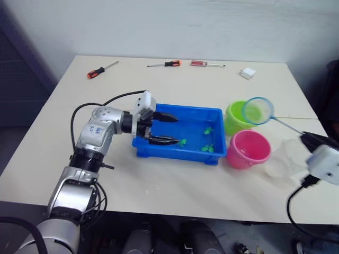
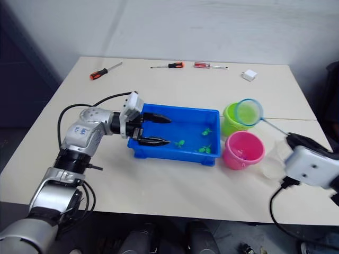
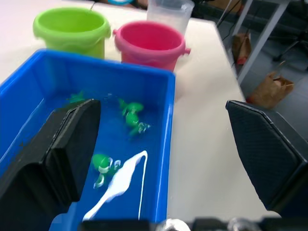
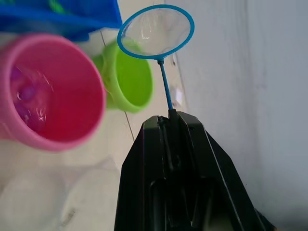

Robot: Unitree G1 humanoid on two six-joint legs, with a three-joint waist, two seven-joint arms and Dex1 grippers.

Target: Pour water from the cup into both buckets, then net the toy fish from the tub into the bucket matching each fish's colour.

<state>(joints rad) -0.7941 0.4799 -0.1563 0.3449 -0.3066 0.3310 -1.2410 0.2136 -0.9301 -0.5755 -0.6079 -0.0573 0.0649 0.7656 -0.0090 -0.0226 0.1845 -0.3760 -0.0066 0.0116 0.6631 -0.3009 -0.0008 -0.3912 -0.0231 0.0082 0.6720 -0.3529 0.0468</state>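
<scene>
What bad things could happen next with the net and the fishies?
The net hangs over the green bucket, so swinging it back could knock that or the pink bucket and spill water. The left tool straddles the tub wall, and a nudge might slosh out the green fish.

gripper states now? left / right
Left gripper: open, straddling the near wall of the blue tub, gripping nothing.
Right gripper: shut on the net handle, hoop above the green bucket.

tub (image 1: 175, 151) interior open above, buckets (image 1: 248, 150) crowding its right end
</scene>
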